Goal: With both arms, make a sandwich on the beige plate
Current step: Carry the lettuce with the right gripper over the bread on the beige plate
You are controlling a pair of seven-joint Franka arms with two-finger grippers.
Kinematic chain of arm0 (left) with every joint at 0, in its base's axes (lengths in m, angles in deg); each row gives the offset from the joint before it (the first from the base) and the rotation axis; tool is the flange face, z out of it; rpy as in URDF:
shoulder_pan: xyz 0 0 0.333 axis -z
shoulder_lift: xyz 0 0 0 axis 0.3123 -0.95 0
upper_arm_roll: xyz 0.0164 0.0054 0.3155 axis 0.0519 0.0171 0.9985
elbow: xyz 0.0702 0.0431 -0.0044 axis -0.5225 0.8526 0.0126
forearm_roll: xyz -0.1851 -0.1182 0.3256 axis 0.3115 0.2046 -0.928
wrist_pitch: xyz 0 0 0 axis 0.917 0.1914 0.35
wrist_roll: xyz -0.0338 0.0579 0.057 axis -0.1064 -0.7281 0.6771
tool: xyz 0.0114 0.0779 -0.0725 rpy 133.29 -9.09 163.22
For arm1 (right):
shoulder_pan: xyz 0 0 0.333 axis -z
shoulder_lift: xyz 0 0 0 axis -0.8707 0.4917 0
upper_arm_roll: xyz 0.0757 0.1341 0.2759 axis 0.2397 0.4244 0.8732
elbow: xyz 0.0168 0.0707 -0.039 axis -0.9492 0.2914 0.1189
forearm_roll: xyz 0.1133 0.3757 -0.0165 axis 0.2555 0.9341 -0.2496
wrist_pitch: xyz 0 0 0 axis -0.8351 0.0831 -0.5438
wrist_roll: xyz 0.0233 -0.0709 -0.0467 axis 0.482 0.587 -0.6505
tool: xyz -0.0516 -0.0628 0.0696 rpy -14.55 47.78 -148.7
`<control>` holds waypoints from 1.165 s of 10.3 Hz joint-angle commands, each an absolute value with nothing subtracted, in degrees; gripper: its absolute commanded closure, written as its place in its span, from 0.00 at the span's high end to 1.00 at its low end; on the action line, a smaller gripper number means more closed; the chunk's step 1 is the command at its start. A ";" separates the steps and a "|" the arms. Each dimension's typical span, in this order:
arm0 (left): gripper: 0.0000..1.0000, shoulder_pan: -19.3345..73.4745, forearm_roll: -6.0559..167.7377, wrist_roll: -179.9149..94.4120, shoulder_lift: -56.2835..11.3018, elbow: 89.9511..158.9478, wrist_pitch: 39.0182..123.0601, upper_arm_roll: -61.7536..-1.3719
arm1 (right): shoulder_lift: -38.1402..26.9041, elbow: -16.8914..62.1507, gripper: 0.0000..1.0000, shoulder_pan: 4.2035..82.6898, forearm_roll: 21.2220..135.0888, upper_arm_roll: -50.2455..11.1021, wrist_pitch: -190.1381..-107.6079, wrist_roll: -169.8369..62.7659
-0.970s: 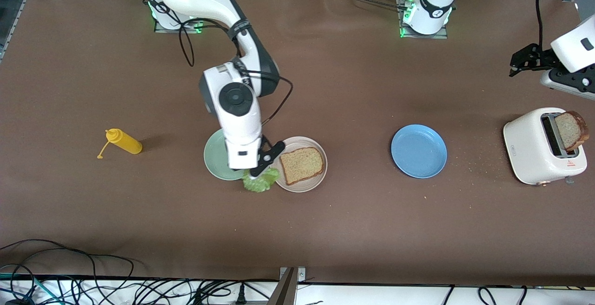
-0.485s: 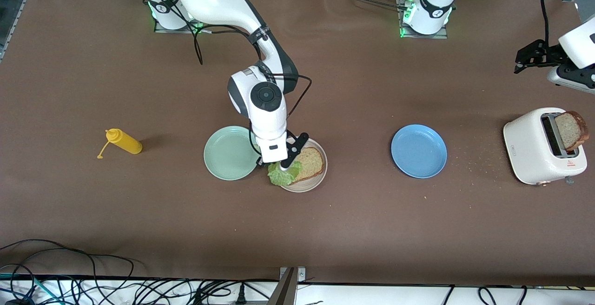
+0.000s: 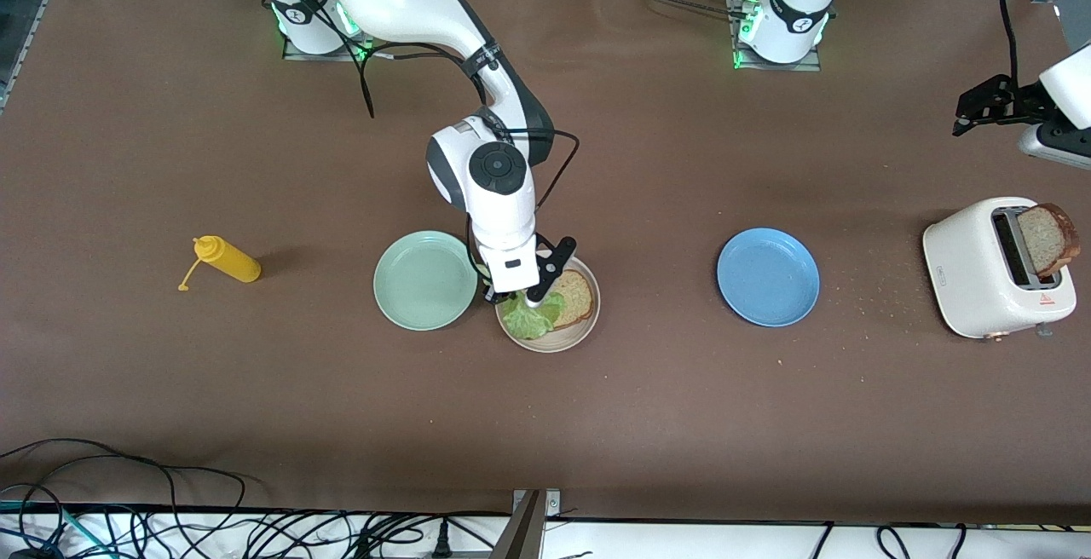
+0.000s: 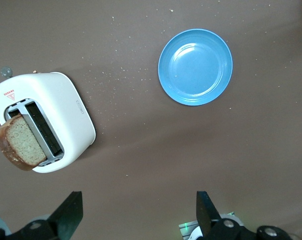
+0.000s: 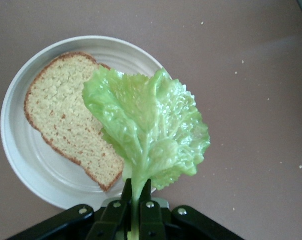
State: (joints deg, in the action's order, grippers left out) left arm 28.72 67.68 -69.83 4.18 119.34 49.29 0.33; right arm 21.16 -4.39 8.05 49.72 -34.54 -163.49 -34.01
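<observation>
A slice of brown bread [image 3: 575, 297] lies on the beige plate [image 3: 562, 343], also seen in the right wrist view as bread [image 5: 61, 117] on the plate [image 5: 18, 160]. My right gripper [image 3: 524, 296] [image 5: 136, 192] hangs over that plate's edge, shut on the stem of a ruffled green lettuce leaf [image 3: 528, 318] [image 5: 148, 125]. The leaf hangs partly over the bread and partly past the plate's rim. A second bread slice [image 3: 1048, 239] [image 4: 20, 142] sticks out of the white toaster [image 3: 980, 267] [image 4: 51, 107]. My left gripper [image 3: 967, 112] [image 4: 139, 212] waits open and empty in the air by the toaster.
A mint-green plate [image 3: 424, 280] sits beside the beige plate, toward the right arm's end. A blue plate [image 3: 768, 277] [image 4: 195, 66] lies between the beige plate and the toaster. A yellow mustard bottle [image 3: 228, 259] lies on its side toward the right arm's end. Crumbs dot the table by the toaster.
My right gripper has carried the lettuce from beside the mint-green plate to over the beige plate and bread. The left gripper has drifted slightly toward the table's edge, still open.
</observation>
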 commanded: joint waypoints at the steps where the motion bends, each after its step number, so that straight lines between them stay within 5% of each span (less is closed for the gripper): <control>1: 1.00 28.48 67.19 -70.82 3.04 117.12 48.08 0.12 | 24.78 -5.20 0.00 7.90 50.01 -34.60 -170.59 -33.69; 7: 1.00 28.22 70.17 -70.56 2.25 114.30 47.99 0.30 | 26.38 -5.20 0.01 7.90 50.36 -32.23 -175.55 -40.90; 8: 1.00 28.30 70.18 -70.47 2.25 114.30 47.99 0.21 | 26.38 -5.03 0.63 7.81 50.36 -32.23 -175.46 -40.99; 9: 1.00 28.48 70.18 -70.47 2.16 114.21 47.99 0.21 | 26.46 -5.03 0.80 7.81 49.93 -32.23 -175.46 -40.82; 12: 1.00 28.74 70.18 -70.47 2.16 113.86 47.99 0.21 | 26.20 -5.03 0.86 7.90 49.57 -32.40 -175.11 -40.55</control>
